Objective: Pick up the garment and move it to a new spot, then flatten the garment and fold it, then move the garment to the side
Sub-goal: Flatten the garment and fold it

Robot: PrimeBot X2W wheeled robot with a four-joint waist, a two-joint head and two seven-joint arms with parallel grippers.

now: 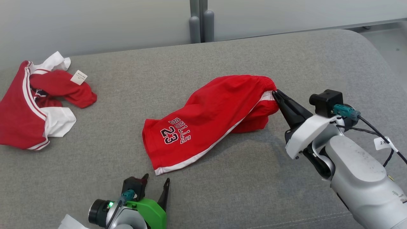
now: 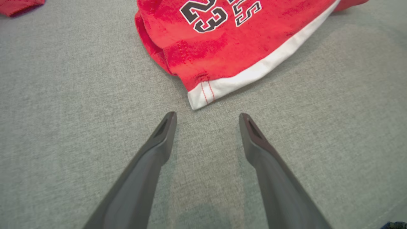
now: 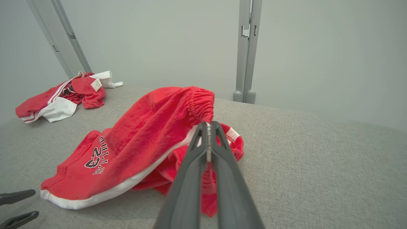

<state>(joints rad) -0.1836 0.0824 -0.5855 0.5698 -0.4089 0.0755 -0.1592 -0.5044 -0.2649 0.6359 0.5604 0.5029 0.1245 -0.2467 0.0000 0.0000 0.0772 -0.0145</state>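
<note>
A grey fabric-covered worktop (image 1: 241, 190) carried red shorts (image 1: 210, 117) at its middle, printed "BULLS 23" (image 1: 175, 130) and trimmed in white. A crumpled red-and-white garment (image 1: 28, 108) lay far left. The right hand (image 1: 276, 93) was clamped on the shorts' waistband. The left hand (image 1: 156, 178) hung spread wide and empty just beside the hem corner. The crumpled garment's white tag (image 1: 79, 77) was too small to read.

The shorts (image 1: 203, 121) partly hide their own second leg under the top layer, and in the left wrist view the top edge cuts through their lettering. The right gripper (image 3: 208, 124) covers the pinched bit of waistband with its closed jaws. At the far left, the crumpled red-and-white garment (image 1: 19, 117) runs off the picture's edge, and the print on its label (image 1: 79, 77) is too small to read. The left gripper (image 1: 156, 178) is cut off behind its wrist by the near edge.
</note>
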